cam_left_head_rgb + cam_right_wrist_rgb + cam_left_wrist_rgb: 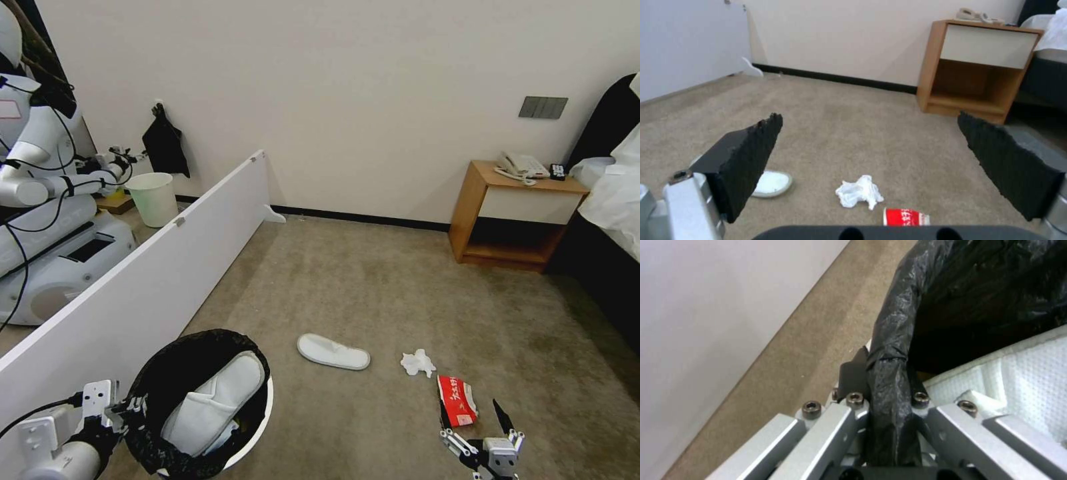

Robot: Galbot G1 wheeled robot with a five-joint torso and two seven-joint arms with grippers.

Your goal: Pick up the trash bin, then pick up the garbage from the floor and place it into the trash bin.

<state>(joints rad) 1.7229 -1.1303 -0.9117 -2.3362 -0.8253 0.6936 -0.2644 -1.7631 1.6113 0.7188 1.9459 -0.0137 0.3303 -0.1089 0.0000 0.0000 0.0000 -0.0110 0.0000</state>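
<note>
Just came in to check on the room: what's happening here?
The robot is clearing litter off the carpet. Its left gripper is clamped on the bag-lined rim of the trash bin, which already holds one slipper. Its right gripper hangs with jaws open short of the red-white packet; a tissue and another slipper lie nearby.

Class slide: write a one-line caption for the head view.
Left gripper clamps the trash bin rim, one slipper inside; open right gripper hovers short of the red-white packet.
</note>
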